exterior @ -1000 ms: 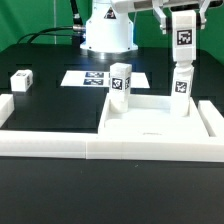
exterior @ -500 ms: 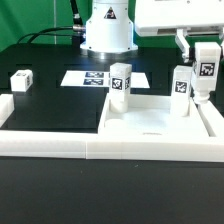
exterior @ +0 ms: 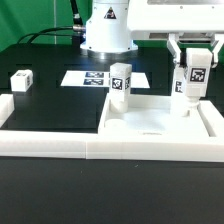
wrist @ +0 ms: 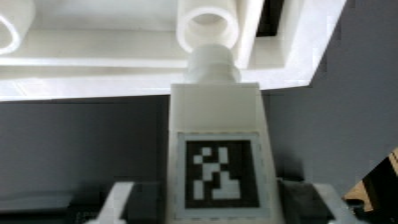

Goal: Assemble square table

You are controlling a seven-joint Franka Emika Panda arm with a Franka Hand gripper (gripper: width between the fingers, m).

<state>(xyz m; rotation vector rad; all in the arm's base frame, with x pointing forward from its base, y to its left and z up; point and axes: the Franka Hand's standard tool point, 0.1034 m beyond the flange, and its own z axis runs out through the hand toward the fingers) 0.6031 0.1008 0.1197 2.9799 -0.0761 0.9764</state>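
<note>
My gripper point(exterior: 197, 64) is shut on a white leg block point(exterior: 196, 80) with a black-and-white tag, hanging over the near right corner of the square white slab point(exterior: 150, 122). In the wrist view the held leg point(wrist: 217, 150) sits between my gripper point(wrist: 214, 205)'s two grey fingers point(wrist: 125, 203). Its narrow end points toward a round hole point(wrist: 210, 20) in the slab's corner point(wrist: 107, 75). A second leg point(exterior: 180, 92) stands on the slab just beside the held one, partly hidden by it. A third leg point(exterior: 121, 82) stands upright at the slab's far left corner.
Another tagged leg block point(exterior: 20, 80) lies on the black table at the exterior view's left. The marker board point(exterior: 88, 76) lies flat behind the slab. A long low white border wall point(exterior: 70, 145) runs along the front, and the robot base point(exterior: 107, 35) stands behind.
My gripper has come down with the leg and shifted toward the exterior view's right, then slightly back left, now level with the standing right leg. Nothing else has moved.
</note>
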